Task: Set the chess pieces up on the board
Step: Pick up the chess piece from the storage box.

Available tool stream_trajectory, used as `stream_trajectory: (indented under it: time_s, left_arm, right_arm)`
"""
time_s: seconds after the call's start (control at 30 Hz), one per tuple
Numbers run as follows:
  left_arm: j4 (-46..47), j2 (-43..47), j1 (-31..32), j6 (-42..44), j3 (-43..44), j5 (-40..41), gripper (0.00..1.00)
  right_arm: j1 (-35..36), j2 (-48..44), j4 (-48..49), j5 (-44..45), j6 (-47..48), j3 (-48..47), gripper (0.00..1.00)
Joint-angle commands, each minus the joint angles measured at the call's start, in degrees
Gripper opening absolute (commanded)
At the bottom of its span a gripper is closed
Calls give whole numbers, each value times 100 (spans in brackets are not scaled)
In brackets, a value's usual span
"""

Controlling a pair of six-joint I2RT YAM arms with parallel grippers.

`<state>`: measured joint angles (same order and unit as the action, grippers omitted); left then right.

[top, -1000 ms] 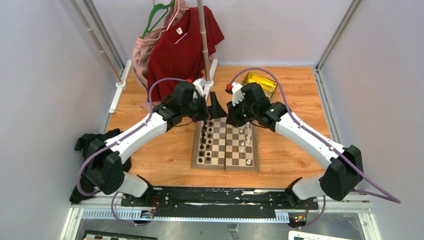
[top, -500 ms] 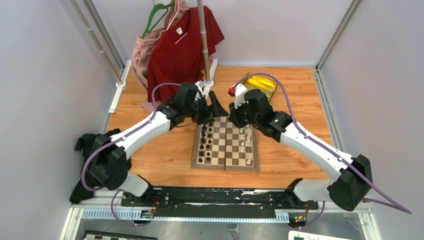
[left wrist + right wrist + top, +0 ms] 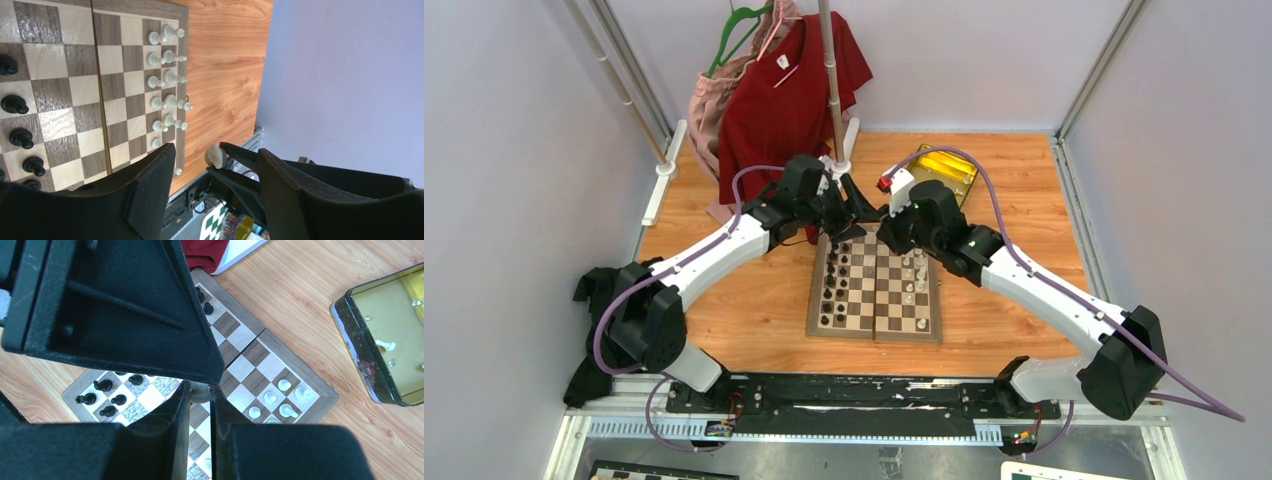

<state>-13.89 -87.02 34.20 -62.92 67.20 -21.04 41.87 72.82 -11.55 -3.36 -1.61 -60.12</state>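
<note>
The board [image 3: 874,292] lies folded open in the middle of the table, with white chess pieces [image 3: 914,277] in its right columns and black ones [image 3: 833,275] on its left. Both grippers meet above the board's far edge. My right gripper [image 3: 200,388] is shut on one small cream chess piece [image 3: 200,393]. In the left wrist view that piece [image 3: 216,156] sits pinched at the right gripper's tips, between the spread fingers of my left gripper [image 3: 215,151], which is open around it without touching. Rows of white pieces [image 3: 167,82] stand on the board [image 3: 125,60] below.
A gold tin [image 3: 944,166] lies open at the back right, with a white piece [image 3: 385,345] on its floor [image 3: 385,315]. A red shirt [image 3: 794,90] and a pink garment hang from a stand at the back. Black pieces [image 3: 107,385] stand under the left gripper.
My left gripper has moved right, up to the right gripper's tips, and its jaws have narrowed. The right arm shifted slightly left and still holds the piece.
</note>
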Motion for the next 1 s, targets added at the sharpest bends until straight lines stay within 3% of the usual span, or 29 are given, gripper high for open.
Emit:
stream_trajectory:
  time_s: [0.0,0.2,0.4,0.97]
  left_arm:
    - [-54,-71,-9,-253,206,-158,61]
    - [-69,-81,-9,-343,112,-175,56]
    - [62,-82,-9,-461,21,-208,45]
    - [226,-192,57,-529,-123,-278,38]
  right_arm:
    - [100,64,235,89,135,91,0]
    - [112,75,362,105,136,132,0]
    - [154,37,450,209,134,211,0]
    - [300,82,547,292,292,159,0]
